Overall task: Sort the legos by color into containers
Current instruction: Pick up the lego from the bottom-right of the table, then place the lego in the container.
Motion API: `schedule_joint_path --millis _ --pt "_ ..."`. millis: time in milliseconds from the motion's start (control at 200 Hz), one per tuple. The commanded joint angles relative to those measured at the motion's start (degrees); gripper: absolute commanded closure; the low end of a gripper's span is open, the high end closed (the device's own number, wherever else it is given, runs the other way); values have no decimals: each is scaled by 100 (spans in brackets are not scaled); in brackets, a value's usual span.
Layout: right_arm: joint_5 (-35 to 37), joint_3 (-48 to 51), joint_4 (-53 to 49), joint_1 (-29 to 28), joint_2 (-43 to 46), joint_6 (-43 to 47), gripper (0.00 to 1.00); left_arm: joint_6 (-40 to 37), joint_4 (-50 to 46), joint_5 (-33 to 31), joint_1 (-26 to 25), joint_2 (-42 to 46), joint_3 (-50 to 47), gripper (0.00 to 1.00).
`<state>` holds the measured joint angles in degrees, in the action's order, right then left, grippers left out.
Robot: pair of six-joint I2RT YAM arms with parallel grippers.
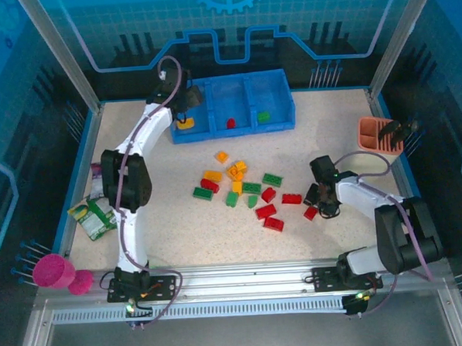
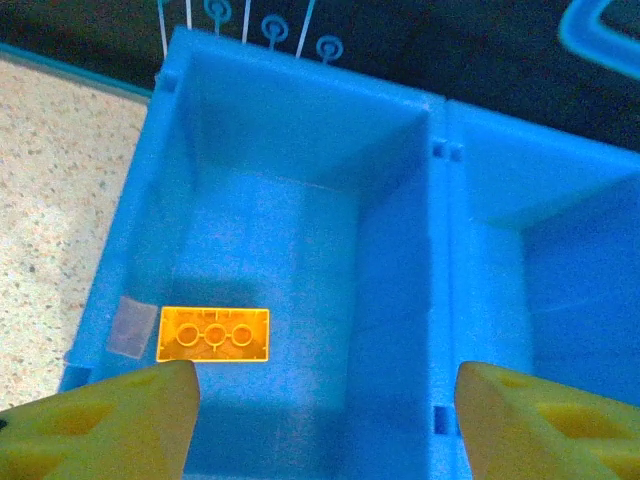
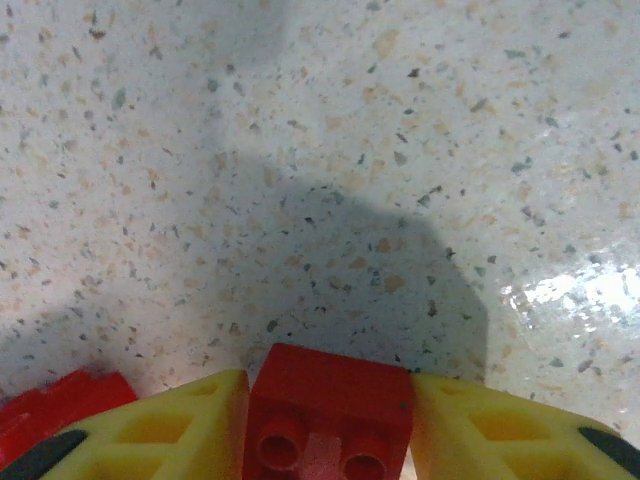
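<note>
The containers are three compartments of a blue tray (image 1: 236, 131) at the back of the table. My left gripper (image 1: 182, 106) hangs open over the left compartment (image 2: 290, 130). An orange lego (image 2: 214, 333) lies flat on that compartment's floor, apart from both fingers. The middle compartment holds a red lego (image 1: 230, 123) and the right one a green lego (image 1: 264, 116). Several loose red, green and orange legos (image 1: 240, 189) lie mid-table. My right gripper (image 3: 330, 425) sits low at the right of the pile, part open around a small red lego (image 3: 330, 395) with one yellow finger on each side.
A second red brick (image 3: 60, 405) lies just left of my right fingers. An orange-pink slotted holder (image 1: 380, 134) stands at the right edge. A magenta cup (image 1: 53, 271) and a green packet (image 1: 94, 217) lie at the front left.
</note>
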<state>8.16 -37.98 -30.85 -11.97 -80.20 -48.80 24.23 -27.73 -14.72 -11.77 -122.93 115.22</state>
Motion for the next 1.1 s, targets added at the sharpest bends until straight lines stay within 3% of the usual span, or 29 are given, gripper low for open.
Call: schedule_joint_path --millis 0,155,285,350,455,580,771,891,1096 --pt "-87 -193 422 -151 -340 500 55 -425 -81 -106 43 527 -42 30" --pt "94 -488 260 -376 -689 988 54 -625 -126 -195 50 970 -174 28" --pt "327 -758 77 -682 -977 1384 53 -438 -782 472 324 1155 260 25" --pt "419 -851 -13 -803 -1081 1505 60 -534 -916 746 440 1349 363 25" --pt "424 -980 -81 -873 -1213 1646 71 -892 -1085 646 474 1738 414 25" --pt "177 -1175 -9 -861 -1304 1819 76 -1252 -1440 540 474 2158 356 24" --pt "242 -1993 -324 -864 -1070 2287 78 -1464 -1536 455 474 3151 -639 23" --pt "260 -2493 323 -860 -795 2911 76 -1656 -1564 375 474 3962 -1482 20" --pt "-18 -4437 869 -951 -1779 3816 77 -2103 -2099 105 474 4888 -2243 17"
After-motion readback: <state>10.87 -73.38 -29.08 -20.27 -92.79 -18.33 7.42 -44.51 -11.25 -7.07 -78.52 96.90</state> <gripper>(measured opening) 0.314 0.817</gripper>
